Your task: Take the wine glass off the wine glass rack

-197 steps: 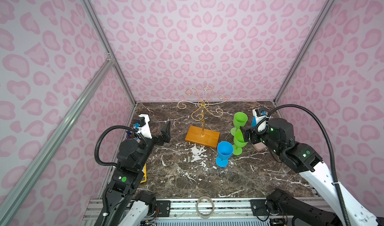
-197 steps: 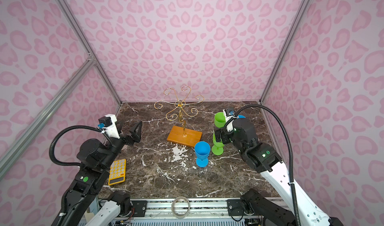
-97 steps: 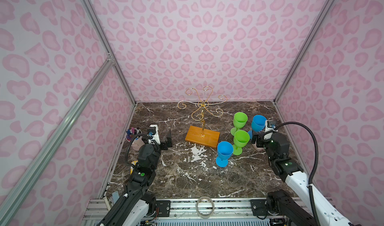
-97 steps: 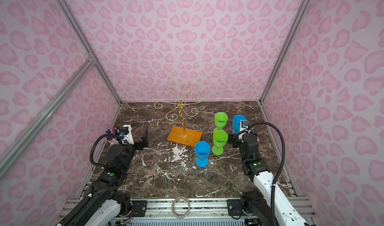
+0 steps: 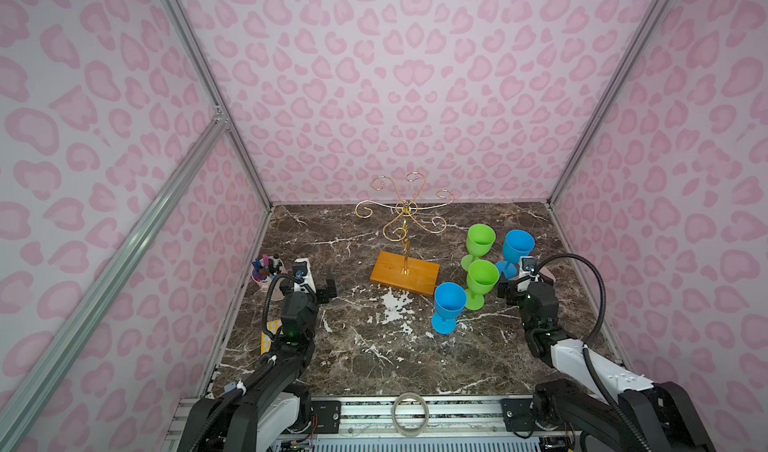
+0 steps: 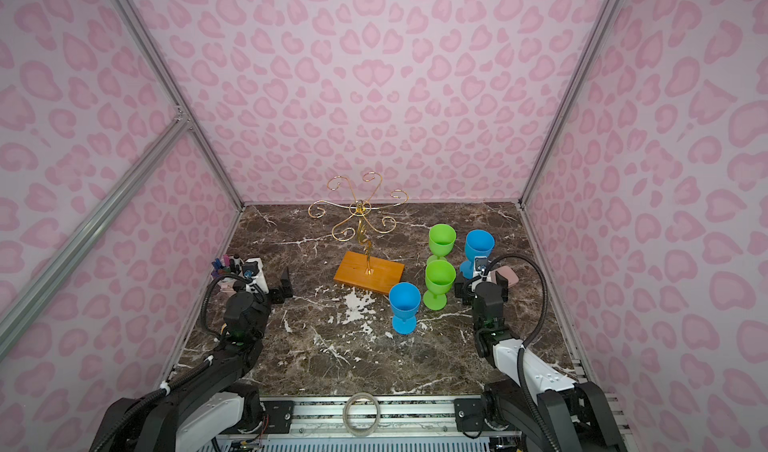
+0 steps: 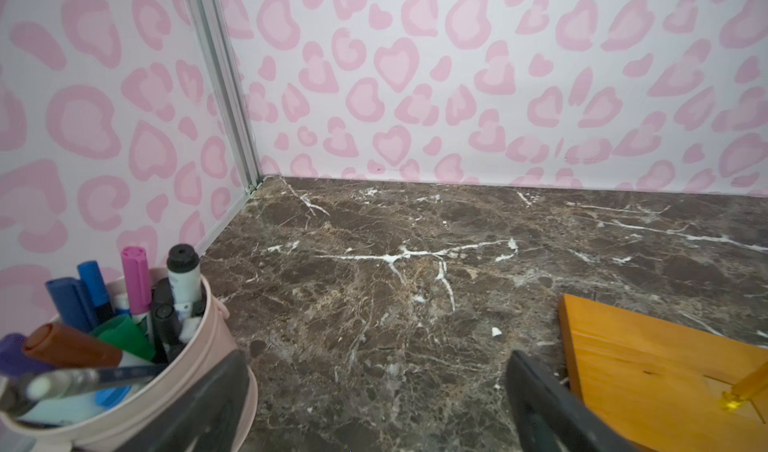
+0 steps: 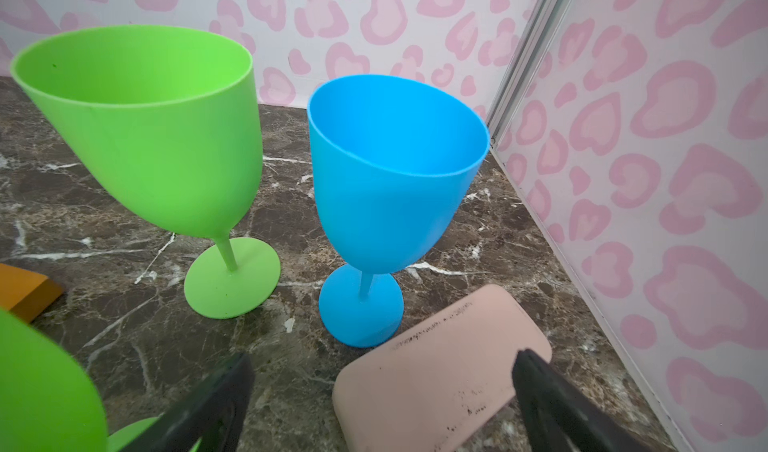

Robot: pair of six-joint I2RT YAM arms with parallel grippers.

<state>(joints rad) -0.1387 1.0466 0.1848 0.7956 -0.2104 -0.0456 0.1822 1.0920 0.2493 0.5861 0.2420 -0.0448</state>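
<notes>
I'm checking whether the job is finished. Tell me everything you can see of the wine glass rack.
The wine glass rack is thin gold wire: curled scroll arms fanning from the top of a slim post, fixed into a rectangular, glossy orange-brown wooden base. It stands upright toward the back middle of the marble table. No glass hangs on it; only the table is seen touching it.

Two arms lie folded low, each elbow tucked behind its own gripper, with the left gripper and the right gripper both pointing level and forward, jaws spread wide and empty.
</notes>
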